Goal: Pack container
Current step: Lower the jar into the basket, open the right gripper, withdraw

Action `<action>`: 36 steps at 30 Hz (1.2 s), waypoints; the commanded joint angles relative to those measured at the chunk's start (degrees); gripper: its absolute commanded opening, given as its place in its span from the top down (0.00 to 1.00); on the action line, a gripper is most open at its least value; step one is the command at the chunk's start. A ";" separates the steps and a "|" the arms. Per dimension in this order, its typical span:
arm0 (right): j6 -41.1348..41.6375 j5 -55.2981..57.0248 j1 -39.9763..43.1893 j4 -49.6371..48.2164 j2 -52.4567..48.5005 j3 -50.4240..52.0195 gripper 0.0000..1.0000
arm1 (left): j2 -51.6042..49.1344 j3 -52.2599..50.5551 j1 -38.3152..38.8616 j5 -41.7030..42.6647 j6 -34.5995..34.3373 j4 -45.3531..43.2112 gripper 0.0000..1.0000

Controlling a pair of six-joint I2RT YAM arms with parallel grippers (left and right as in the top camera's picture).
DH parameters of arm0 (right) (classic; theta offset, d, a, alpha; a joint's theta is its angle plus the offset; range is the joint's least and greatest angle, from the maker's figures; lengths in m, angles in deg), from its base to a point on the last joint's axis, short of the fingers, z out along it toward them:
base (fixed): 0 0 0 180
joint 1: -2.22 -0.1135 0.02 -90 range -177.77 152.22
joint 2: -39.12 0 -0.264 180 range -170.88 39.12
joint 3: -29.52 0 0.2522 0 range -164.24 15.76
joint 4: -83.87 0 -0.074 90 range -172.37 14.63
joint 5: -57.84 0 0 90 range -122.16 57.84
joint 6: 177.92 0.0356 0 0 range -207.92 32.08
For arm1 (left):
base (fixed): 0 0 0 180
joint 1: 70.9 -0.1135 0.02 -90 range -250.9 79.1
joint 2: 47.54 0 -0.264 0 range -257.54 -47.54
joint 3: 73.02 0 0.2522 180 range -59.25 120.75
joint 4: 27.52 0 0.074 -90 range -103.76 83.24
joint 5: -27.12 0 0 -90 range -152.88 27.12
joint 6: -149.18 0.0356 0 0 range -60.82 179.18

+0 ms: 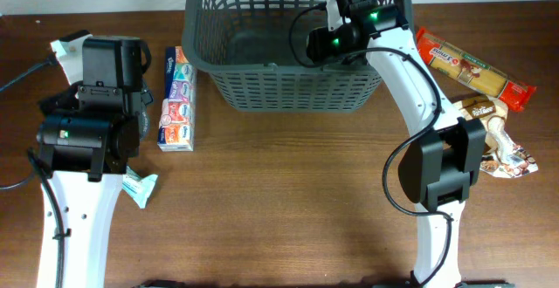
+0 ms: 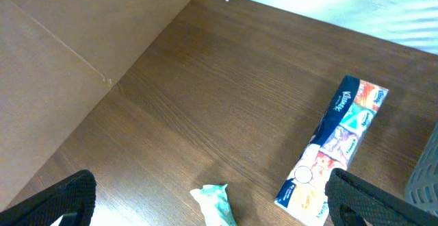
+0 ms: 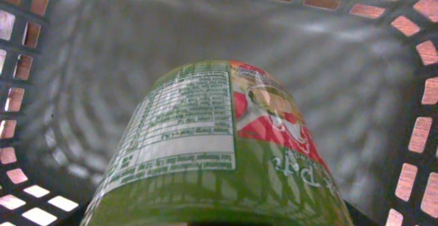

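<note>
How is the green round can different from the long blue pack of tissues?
The green round can is a fat tube; the long blue pack of tissues is flat and boxy. The can is held by the right gripper inside the dark grey plastic basket; the tissues lie on the wooden table beside the basket, with nothing touching them. Both have colourful printed wrappers.

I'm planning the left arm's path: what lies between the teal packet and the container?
The tissue multipack lies between the teal packet and the container. Both the overhead and left wrist views show it.
</note>
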 commanded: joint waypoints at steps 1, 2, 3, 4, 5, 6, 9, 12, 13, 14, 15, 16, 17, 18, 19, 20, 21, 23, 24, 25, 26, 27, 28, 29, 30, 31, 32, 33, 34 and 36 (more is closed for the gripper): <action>-0.15 1.20 -0.20 -0.70 0.74 -0.07 0.57 | 0.55 0.72 -0.26 -0.79 0.02 0.04 0.01; -0.15 1.51 -0.20 -0.74 0.74 -0.07 0.54 | 0.55 0.72 -0.26 -0.79 0.02 0.04 0.01; -0.17 1.90 -0.20 -0.72 0.74 -0.07 0.47 | 0.55 0.72 -0.26 -0.79 0.02 0.04 0.01; -0.17 2.01 -0.20 -0.70 0.74 -0.07 0.41 | 0.55 0.72 -0.26 -0.79 0.02 0.04 0.01; -0.17 2.01 -0.20 -0.68 0.74 -0.07 0.37 | 0.55 0.72 -0.26 -0.79 0.02 0.04 0.01; -0.17 2.01 -0.20 -0.66 0.74 -0.07 0.34 | 0.55 0.72 -0.26 -0.81 0.02 0.04 0.01; -0.15 1.99 -0.20 -0.63 0.74 -0.07 0.23 | 0.55 0.72 -0.26 -0.79 0.02 0.04 0.01; -0.15 1.99 -0.20 -0.63 0.74 -0.07 0.18 | 0.55 0.72 -0.26 -0.81 0.02 0.04 0.01; -0.15 1.99 -0.20 -0.63 0.74 -0.07 0.15 | 0.55 0.72 -0.26 -0.79 0.02 0.04 0.01; -0.15 1.99 -0.20 -0.66 0.74 -0.07 0.14 | 0.55 0.72 -0.26 -0.79 0.02 0.04 0.01; -0.17 1.99 -0.20 -0.66 0.74 -0.07 0.14 | 0.55 0.72 -0.26 -0.79 0.02 0.04 0.01; -0.15 1.99 -0.20 -0.63 0.74 -0.07 0.14 | 0.55 0.72 -0.26 -0.79 0.02 0.04 0.01; -0.15 1.99 -0.20 -0.63 0.74 -0.07 0.14 | 0.55 0.72 -0.26 -0.79 0.02 0.04 0.01; -0.15 1.99 -0.20 -0.63 0.74 -0.07 0.14 | 0.55 0.72 -0.26 -0.79 0.02 0.04 0.01; -0.15 1.99 -0.20 -0.63 0.74 -0.07 0.14 | 0.55 0.72 -0.26 -0.79 0.02 0.04 0.01; -0.15 1.99 -0.20 -0.66 0.74 -0.07 0.14 | 0.55 0.72 -0.26 -0.79 0.02 0.04 0.01; -0.15 1.99 -0.20 -0.66 0.74 -0.07 0.14 | 0.55 0.70 -0.26 -0.79 0.02 0.04 0.01; -0.17 2.01 -0.20 -0.68 0.74 -0.09 0.14 | 0.55 0.72 -0.26 -0.81 0.02 0.04 0.01; -0.17 2.01 -0.20 -0.70 0.74 -0.15 0.14 | 0.55 0.72 -0.26 -0.79 0.02 0.04 0.01; -0.20 2.01 -0.20 -0.70 0.76 -0.39 0.14 | 0.55 0.72 -0.26 -0.79 0.02 0.04 0.01; -0.20 2.01 -0.17 -0.70 0.76 -0.85 0.14 | 0.55 0.72 -0.26 -0.79 0.02 0.04 0.01; -0.22 2.01 -0.17 -0.68 0.76 -1.60 0.14 | 0.55 0.72 -0.26 -0.79 0.02 0.04 0.01; -0.22 1.99 -0.17 -0.63 0.76 -2.47 0.14 | 0.55 0.72 -0.26 -0.79 0.02 0.04 0.01; -0.22 1.99 -0.17 -0.42 0.76 -3.67 0.14 | 0.55 0.72 -0.26 -0.79 0.02 0.04 0.01; -0.20 1.99 -0.17 0.09 0.76 -5.18 0.14 | 0.55 0.72 -0.26 -0.79 0.02 0.04 0.01; -0.20 1.99 -0.17 0.85 0.76 -7.06 0.14 | 0.55 0.72 -0.26 -0.79 0.02 0.04 0.01; -0.20 2.01 -0.17 1.66 0.76 -9.16 0.13 | 0.55 0.72 -0.26 -0.79 0.02 0.04 0.01; -0.22 2.03 -0.17 2.82 0.76 -11.89 0.11 | 0.55 0.72 -0.26 -0.79 0.02 0.04 0.01; -0.24 2.05 -0.17 3.87 0.76 -14.49 0.10 | 0.55 0.72 -0.26 -0.79 0.02 0.04 0.01; -1.16 2.05 0.15 6.36 0.76 -20.55 0.09 | 0.55 0.72 -0.26 -0.79 0.02 0.04 0.01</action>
